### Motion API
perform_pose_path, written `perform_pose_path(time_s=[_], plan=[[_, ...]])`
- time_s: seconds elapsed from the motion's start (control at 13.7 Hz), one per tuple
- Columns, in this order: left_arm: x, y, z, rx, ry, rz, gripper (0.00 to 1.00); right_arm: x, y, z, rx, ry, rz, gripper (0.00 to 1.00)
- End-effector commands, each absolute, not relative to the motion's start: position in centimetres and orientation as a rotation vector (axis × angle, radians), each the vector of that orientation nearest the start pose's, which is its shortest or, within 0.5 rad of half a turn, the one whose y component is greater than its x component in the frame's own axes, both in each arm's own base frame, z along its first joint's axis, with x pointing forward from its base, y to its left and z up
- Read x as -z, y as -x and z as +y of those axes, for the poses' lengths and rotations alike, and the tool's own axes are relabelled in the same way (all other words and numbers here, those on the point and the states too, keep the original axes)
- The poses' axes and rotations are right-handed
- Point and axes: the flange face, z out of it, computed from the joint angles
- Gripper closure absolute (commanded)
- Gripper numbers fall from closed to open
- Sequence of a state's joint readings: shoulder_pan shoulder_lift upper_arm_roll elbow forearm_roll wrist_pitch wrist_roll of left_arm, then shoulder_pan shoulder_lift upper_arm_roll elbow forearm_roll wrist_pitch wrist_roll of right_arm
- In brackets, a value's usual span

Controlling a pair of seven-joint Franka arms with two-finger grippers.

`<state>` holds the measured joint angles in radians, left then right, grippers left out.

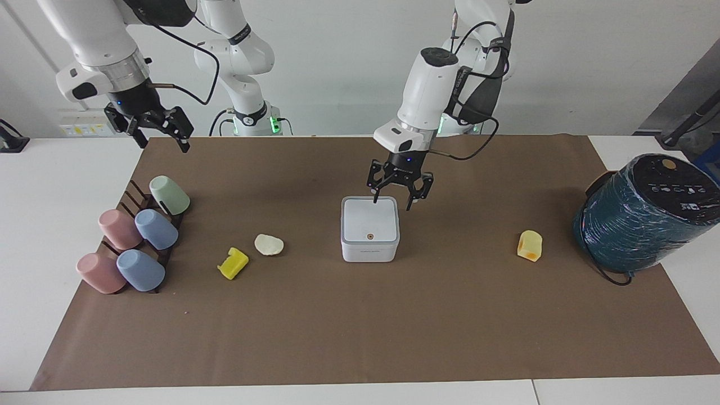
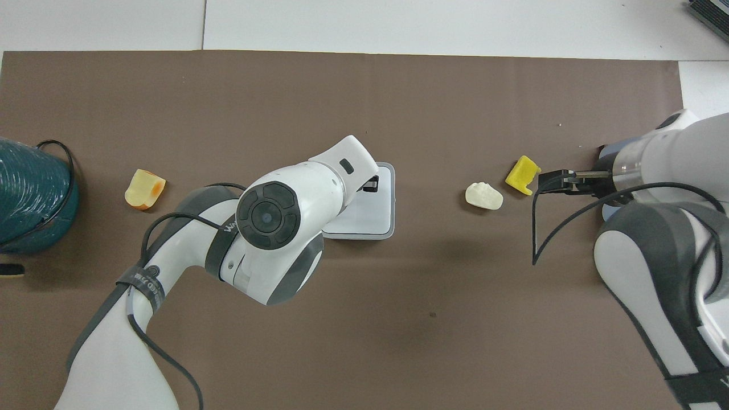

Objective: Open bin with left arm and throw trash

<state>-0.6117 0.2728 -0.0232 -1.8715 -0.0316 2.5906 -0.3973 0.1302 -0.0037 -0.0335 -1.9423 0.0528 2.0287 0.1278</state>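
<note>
The bin (image 1: 370, 228) (image 2: 373, 213) stands mid-table, a white square box with its grey-rimmed lid down. My left gripper (image 1: 392, 201) (image 2: 371, 185) hangs just over the lid's half farthest from the robots, shut, with nothing seen in it. Toward the right arm's end lie two pieces of trash, a bright yellow chunk (image 1: 233, 263) (image 2: 522, 175) and a cream lump (image 1: 269, 244) (image 2: 484, 195). A pale yellow block (image 1: 530, 246) (image 2: 144, 189) lies toward the left arm's end. My right gripper (image 1: 162, 139) (image 2: 542, 182) is raised and open over the mat near the bright yellow chunk.
A rack of pastel cups (image 1: 135, 236) lies at the right arm's end. A big teal wrapped cylinder (image 1: 641, 216) (image 2: 31, 193) stands at the left arm's end, with a black cable at its foot. A brown mat (image 1: 360, 326) covers the table.
</note>
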Motion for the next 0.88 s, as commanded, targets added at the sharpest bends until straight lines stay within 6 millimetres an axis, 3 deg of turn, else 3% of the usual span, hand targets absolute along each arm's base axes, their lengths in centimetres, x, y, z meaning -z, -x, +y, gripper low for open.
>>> perform_pose_path(time_s=[0.0, 0.22, 0.44, 0.8], plan=[[-40.0, -53.2, -39.1, 0.627, 3.301, 0.337, 1.0, -44.1, -58.6, 7.8, 0.125, 3.043, 0.083, 0.0], [-40.3, -52.3, -39.5, 0.542, 3.292, 0.349, 1.0, -39.9, -59.9, 8.4, 0.118, 3.039, 0.083, 0.0], [-44.4, -50.8, -37.9, 0.411, 3.266, 0.351, 1.0, -35.9, -59.3, 8.7, 0.119, 3.003, 0.127, 0.0], [-46.8, -47.8, -34.1, 0.027, 3.162, 0.322, 1.0, -33.3, -58.8, 8.7, 0.066, 2.949, 0.117, 0.0]])
